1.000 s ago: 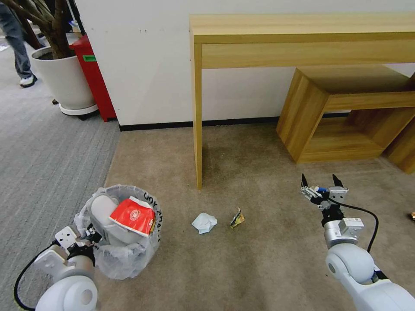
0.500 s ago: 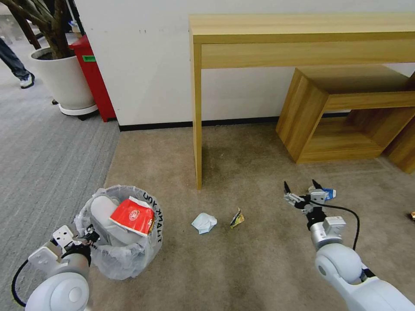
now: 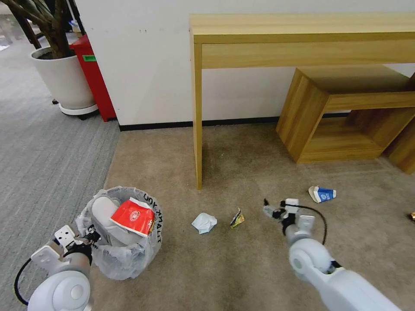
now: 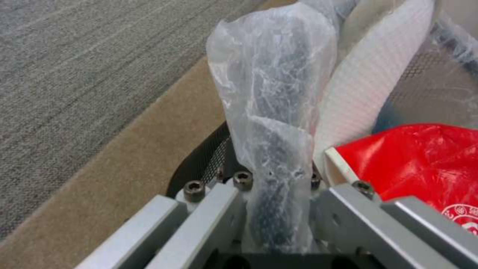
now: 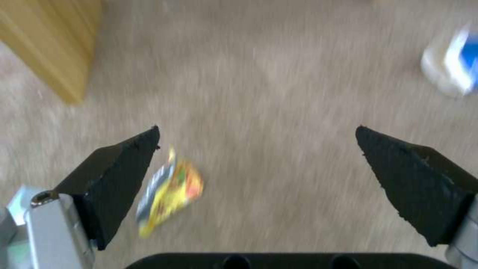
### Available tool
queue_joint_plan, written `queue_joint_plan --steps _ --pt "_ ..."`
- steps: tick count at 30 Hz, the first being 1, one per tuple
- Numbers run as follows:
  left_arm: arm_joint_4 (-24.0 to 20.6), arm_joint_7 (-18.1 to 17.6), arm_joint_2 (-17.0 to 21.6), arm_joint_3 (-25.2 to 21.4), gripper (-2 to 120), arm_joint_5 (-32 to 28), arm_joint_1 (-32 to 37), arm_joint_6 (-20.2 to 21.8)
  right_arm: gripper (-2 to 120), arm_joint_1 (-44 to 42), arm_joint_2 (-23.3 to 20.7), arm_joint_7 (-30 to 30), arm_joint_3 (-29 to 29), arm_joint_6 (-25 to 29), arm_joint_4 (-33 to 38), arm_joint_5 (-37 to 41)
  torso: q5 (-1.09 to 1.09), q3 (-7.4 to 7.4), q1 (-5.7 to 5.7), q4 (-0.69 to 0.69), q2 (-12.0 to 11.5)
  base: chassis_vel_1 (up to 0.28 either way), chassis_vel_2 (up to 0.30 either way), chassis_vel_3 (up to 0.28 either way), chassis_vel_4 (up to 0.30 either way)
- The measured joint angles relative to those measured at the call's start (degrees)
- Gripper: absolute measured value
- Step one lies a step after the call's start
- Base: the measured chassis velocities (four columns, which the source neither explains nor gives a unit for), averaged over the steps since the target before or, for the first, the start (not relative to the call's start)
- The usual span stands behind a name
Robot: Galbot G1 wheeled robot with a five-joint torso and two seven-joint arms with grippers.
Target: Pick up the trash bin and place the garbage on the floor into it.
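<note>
- Trash bin (image 3: 123,235) standing on beige carpet floor (image 3: 242,259), near the seam with the grey striped carpet (image 3: 43,164); clear liner bag with black lettering bunched over the rim.
- Inside the bin: red snack bag (image 3: 133,216) on top, white slipper (image 3: 101,209) beneath it.
- Left gripper (image 3: 88,236) at the bin's near rim, clamped on rim and liner; in the left wrist view, bagged rim (image 4: 276,157) pinched between the metal jaws.
- Crumpled tissue (image 3: 204,223) on the floor just beside the bin, to its right; yellow wrapper (image 3: 237,218) near it, not touching.
- Right gripper (image 3: 276,208) low over the carpet, just right of the wrapper, spread wide and holding nothing; wrapper (image 5: 169,192) close by one black fingertip (image 5: 124,164) in the right wrist view.
- Blue-white paper cup (image 3: 322,194) lying on its side farther right, apart from the gripper.
- Wooden desk (image 3: 302,39) against the wall behind, low wooden bench (image 3: 346,116) under it.
</note>
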Motion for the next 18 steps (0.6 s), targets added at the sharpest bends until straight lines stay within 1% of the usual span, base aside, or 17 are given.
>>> queue_joint_plan --steps 3,4,6,7,9,10,11,14,15,18 --pt "0.4 0.6 -0.7 0.3 1 1.4 0.0 -0.6 100 2.3 4.3 4.9 -3.2 -2.4 -3.7 4.1 0.0 0.0 0.0 0.01 0.0 0.0 0.0 0.0 0.0" --pt "0.4 0.6 -0.7 0.3 1 1.4 0.0 -0.6 100 2.3 4.3 4.9 -3.2 -2.4 -3.7 4.1 0.0 0.0 0.0 0.01 0.0 0.0 0.0 0.0 0.0" --pt "0.4 0.8 -1.1 0.6 1 2.2 0.2 -0.8 100 4.2 7.2 6.0 -5.2 -2.5 -8.0 4.2 0.01 0.0 0.0 0.01 0.0 0.0 0.0 0.0 0.0" --pt "0.4 0.8 -1.1 0.6 1 2.2 0.2 -0.8 100 4.2 7.2 6.0 -5.2 -2.5 -8.0 4.2 0.01 0.0 0.0 0.01 0.0 0.0 0.0 0.0 0.0" --pt "0.4 1.2 -1.6 0.8 1 3.1 0.4 -1.1 100 6.1 10.3 6.1 -6.4 -2.4 -11.8 4.2 0.0 0.0 0.0 0.0 0.0 0.0 0.0 0.0 0.0" --pt "0.4 1.3 -1.8 0.9 1 3.3 0.5 -1.2 100 6.6 11.2 6.1 -6.8 -2.3 -12.9 4.1 0.0 0.0 0.0 0.01 0.0 0.0 0.0 0.0 0.0" --pt "0.4 1.3 -1.8 0.9 1 3.3 0.5 -1.2 100 6.6 11.2 6.1 -6.8 -2.3 -12.9 4.1 0.0 0.0 0.0 0.01 0.0 0.0 0.0 0.0 0.0" --pt "0.4 1.7 -2.4 1.2 1 4.3 0.8 -1.9 100 8.8 15.5 5.1 -8.2 -1.5 -18.6 2.8 0.01 0.0 0.0 0.02 0.0 0.0 0.0 0.0 0.0" --pt "0.4 1.7 -2.4 1.2 1 4.3 0.8 -1.9 100 8.8 15.5 5.1 -8.2 -1.5 -18.6 2.8 0.01 0.0 0.0 0.02 0.0 0.0 0.0 0.0 0.0" --pt "0.2 2.2 -2.8 1.5 1 5.0 1.1 -2.3 100 10.4 18.0 3.4 -8.8 -0.9 -22.8 1.9 0.0 0.0 0.0 0.01 0.0 0.0 0.0 0.0 0.0"
